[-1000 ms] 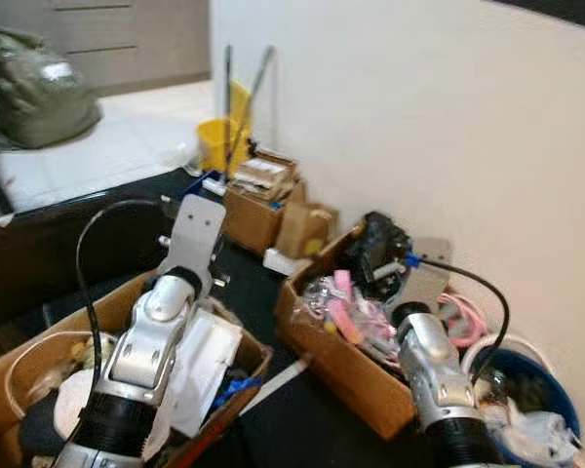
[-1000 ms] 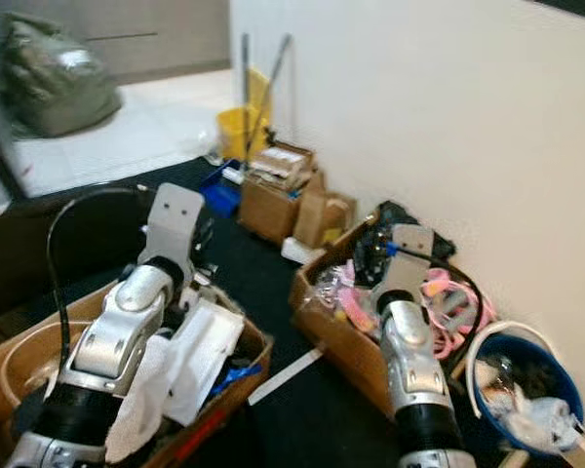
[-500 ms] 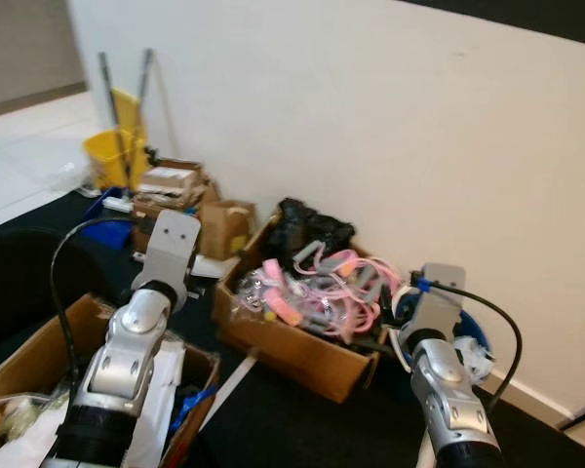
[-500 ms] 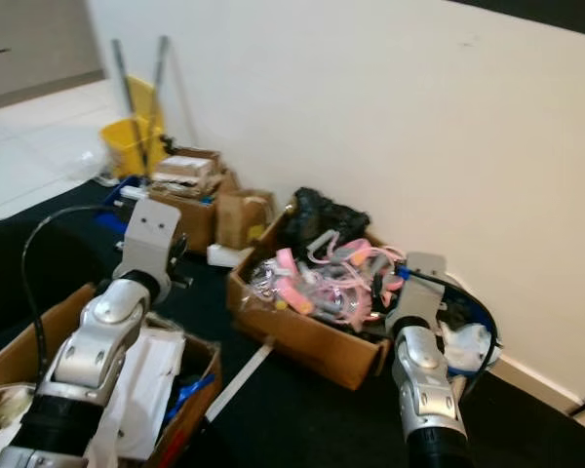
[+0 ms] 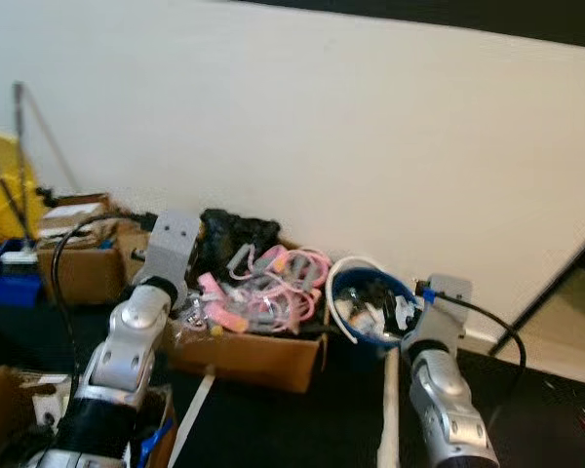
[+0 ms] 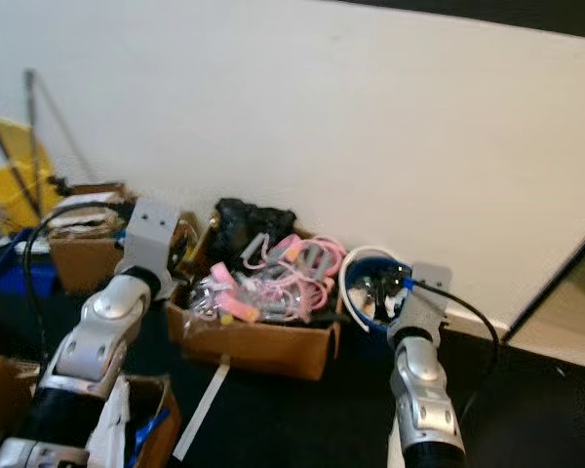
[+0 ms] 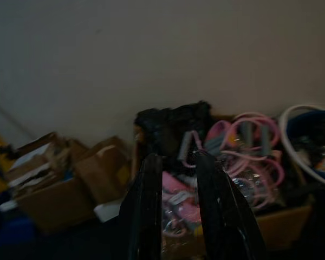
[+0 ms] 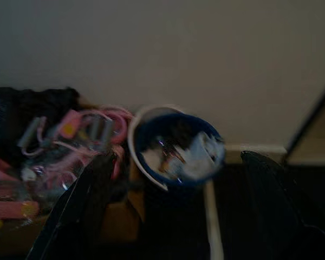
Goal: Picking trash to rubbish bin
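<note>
Right gripper (image 8: 173,211) is low with fingers spread wide and empty, aimed at the round blue rubbish bin (image 5: 370,302) holding crumpled trash against the wall. Left gripper (image 7: 176,211), fingers narrow and empty, points at the cardboard box (image 5: 249,356) of pink cords (image 5: 273,283) just beside the bin.

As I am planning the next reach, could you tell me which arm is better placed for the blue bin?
The right, probably. The right gripper points at the blue bin with fingers wide apart and empty, and that arm is beside it. The left gripper faces the cardboard box of pink items instead.
</note>
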